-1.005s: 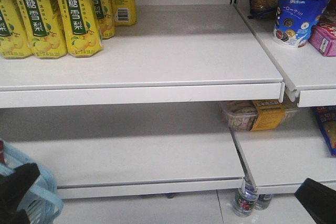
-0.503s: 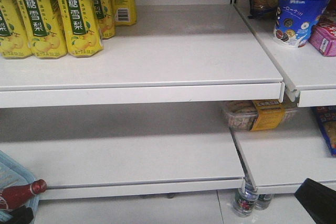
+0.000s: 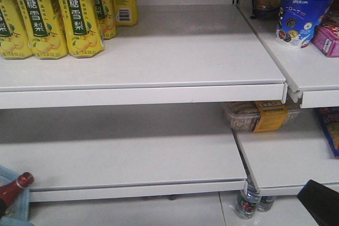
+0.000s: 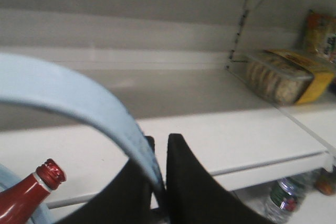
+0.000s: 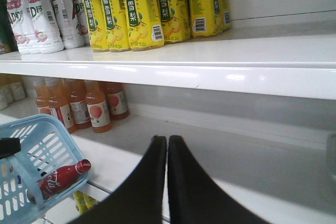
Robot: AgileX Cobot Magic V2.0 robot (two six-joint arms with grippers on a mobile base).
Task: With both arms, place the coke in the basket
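The red coke (image 5: 60, 178) lies tilted in the light blue basket (image 5: 31, 150), its capped neck poking over the rim. In the front view the coke (image 3: 13, 189) and a bit of basket rim (image 3: 24, 207) show at the bottom left corner. My left gripper (image 4: 160, 142) is shut on the basket's pale blue strap handle (image 4: 79, 100), and the coke's cap (image 4: 50, 174) shows below it. My right gripper (image 5: 167, 140) is shut with nothing in it, well right of the basket. Its black tip (image 3: 320, 202) sits at the front view's bottom right.
Yellow pear-drink bottles (image 3: 53, 14) stand on the upper shelf, with a blue cup (image 3: 299, 14) and pink box (image 3: 327, 38) to the right. A cookie tray (image 3: 257, 116) lies on the lower shelf. Water bottles (image 3: 247, 202) sit beneath. Orange juice bottles (image 5: 79, 106) line the lower shelf's left.
The basket has moved left and down, almost out of the front view. The coke came into view inside it, then shifted left with its neck tilting upward. The right gripper stayed still.
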